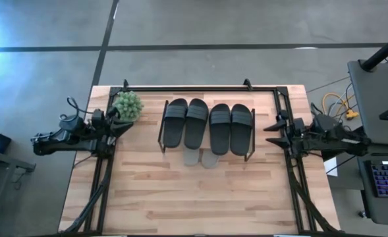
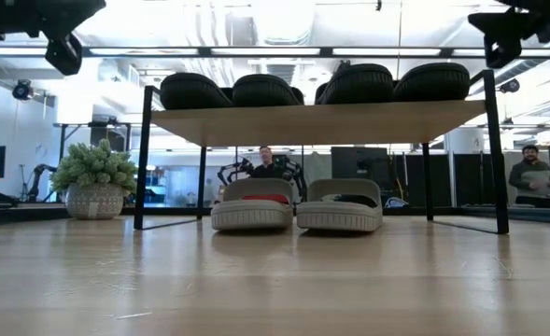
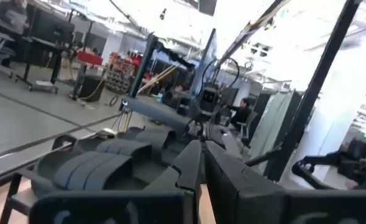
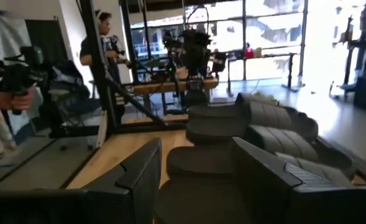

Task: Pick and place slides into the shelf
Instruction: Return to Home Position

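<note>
Four black slides (image 1: 207, 125) lie side by side on top of the shelf (image 1: 162, 135), also seen in the low view as black slides (image 2: 317, 89) on the shelf (image 2: 145, 159). Two pale grey-green slides (image 2: 293, 207) stand on their soles on the table under the shelf, their ends (image 1: 201, 158) poking out toward the near edge. My left gripper (image 1: 122, 123) hovers left of the shelf beside a plant, shut (image 3: 201, 155). My right gripper (image 1: 271, 133) hovers right of the shelf, open (image 4: 195, 180), with nothing between its fingers.
A small potted plant (image 1: 128, 104) sits on the table at the shelf's left, close to my left gripper. A black rail frame (image 1: 200, 88) edges the table. Bare wood (image 1: 194, 197) stretches from the shelf to the near edge. People stand in the room beyond (image 2: 534, 177).
</note>
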Action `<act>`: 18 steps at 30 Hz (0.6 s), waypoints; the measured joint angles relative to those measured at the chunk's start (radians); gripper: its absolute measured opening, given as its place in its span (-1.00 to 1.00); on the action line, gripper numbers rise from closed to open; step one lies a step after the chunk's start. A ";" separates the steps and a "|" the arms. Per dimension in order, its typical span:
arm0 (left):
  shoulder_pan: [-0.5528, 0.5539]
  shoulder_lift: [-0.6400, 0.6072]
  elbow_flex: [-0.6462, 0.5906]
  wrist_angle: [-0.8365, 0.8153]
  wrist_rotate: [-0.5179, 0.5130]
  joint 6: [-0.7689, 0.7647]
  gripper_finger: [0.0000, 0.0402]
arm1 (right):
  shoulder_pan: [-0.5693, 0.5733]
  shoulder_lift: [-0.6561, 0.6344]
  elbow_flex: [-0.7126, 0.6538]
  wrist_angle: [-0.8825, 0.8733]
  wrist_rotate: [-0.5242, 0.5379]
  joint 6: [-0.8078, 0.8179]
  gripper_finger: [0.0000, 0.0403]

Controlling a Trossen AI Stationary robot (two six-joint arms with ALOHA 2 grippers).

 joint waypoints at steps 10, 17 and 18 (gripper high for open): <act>0.000 -0.007 -0.027 -0.016 -0.024 -0.017 -0.97 | 0.000 -0.006 -0.127 0.174 0.017 -0.013 -0.09; 0.000 -0.008 -0.082 -0.003 -0.024 -0.057 -0.97 | 0.000 -0.006 -0.168 0.203 -0.017 -0.004 -0.09; 0.000 -0.008 -0.087 -0.003 -0.024 -0.067 -0.97 | 0.000 -0.006 -0.175 0.211 -0.036 0.003 -0.09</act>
